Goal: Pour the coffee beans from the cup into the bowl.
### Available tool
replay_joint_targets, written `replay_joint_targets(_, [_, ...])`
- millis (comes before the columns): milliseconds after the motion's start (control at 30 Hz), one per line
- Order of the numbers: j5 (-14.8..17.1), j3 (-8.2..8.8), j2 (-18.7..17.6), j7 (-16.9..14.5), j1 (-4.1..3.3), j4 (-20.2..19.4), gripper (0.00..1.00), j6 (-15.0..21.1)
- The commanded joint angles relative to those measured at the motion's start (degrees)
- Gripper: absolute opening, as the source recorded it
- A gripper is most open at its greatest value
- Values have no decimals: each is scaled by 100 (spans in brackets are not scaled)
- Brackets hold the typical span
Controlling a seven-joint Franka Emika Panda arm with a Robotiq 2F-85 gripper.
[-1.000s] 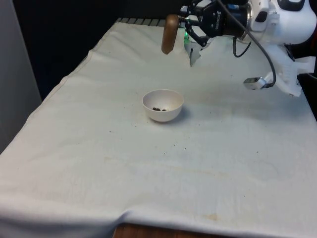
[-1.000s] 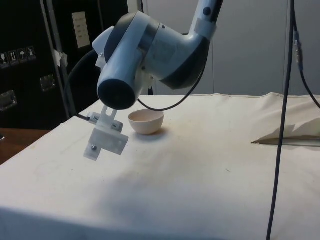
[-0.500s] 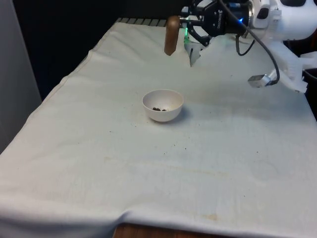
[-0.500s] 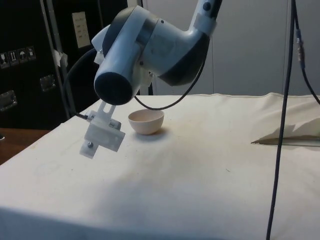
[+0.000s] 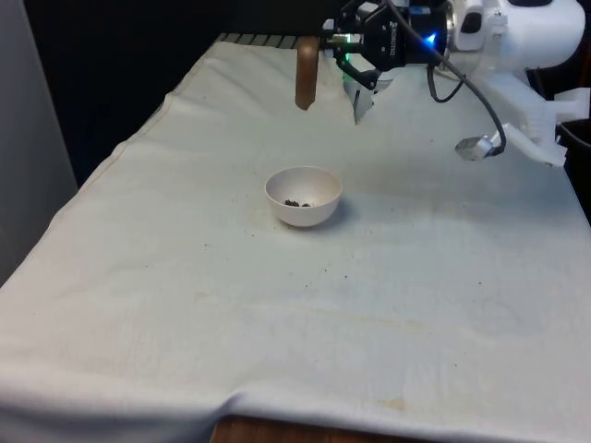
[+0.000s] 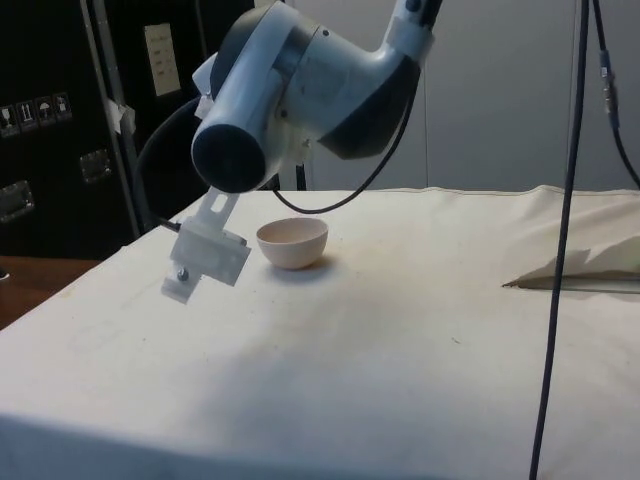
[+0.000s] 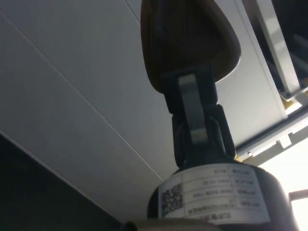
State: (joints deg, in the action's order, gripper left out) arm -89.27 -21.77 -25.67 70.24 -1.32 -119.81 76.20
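Up near the far end of the table the gripper (image 5: 325,44) has the brown cup (image 5: 306,73) pinched tight, now swung closer to upright and a bit closer to the white bowl (image 5: 304,196) than a second ago. Beans (image 5: 296,203) already sit in the bowl, so the pour looks basically done.

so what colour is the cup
Brown; the cup held in the gripper shows best in the front view.
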Motion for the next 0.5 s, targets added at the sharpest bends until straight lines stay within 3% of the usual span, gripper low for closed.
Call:
replay_joint_targets(0, [40,-11,109,34,69,-109,0,166])
replay_joint_targets(233, [74,115,286,69,143,-264,0,441])
replay_joint_targets(267, [46,138,229,52,86,-223,0,309])
replay_joint_targets(300, [86,160,327,63,155,-286,0,533])
replay_joint_targets(467, [143,264,407,46,183,-304,0,762])
